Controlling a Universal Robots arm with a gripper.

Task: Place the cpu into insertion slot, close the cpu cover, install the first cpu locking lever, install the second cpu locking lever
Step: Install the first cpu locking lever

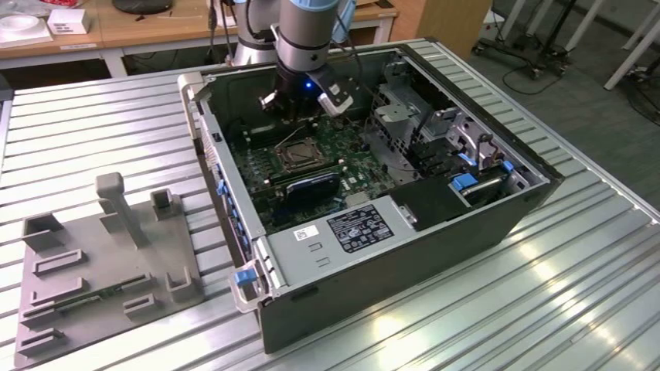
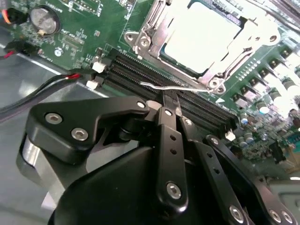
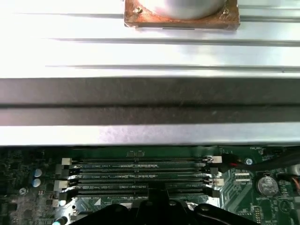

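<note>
The end effector [image 2: 171, 99], its black linkages looming large in the second wrist view, has its fingers closed together. The tips meet at a thin silvery locking lever [image 2: 161, 86] that runs between the socket frame and the black memory slots [image 2: 136, 72]. Whether the tips pinch the wire or merely press on it cannot be told.

Just beyond, the cpu [image 2: 201, 35] lies flat in its socket, pale and reflective. The cpu cover [image 2: 151, 26] is down around it as a silvery frame, so the first two steps of the task look done.

In the exterior view the arm reaches down into the open computer case [image 1: 495, 224], which lies on its side on the ribbed metal table [image 1: 577, 309]. The end effector hangs over the green motherboard [image 1: 345, 151], a little beyond the insertion slot [image 1: 300, 154]. A grey fixture tray [image 1: 103, 263] sits well apart, toward the exterior view's left.

The step in hand appears to be the first lever. By the look of it, seating the lever would call for a firm push down toward the board, then a short sideways move to catch it under its retaining tab. The fingers would need to stay clear of the memory slots just beside them.
</note>
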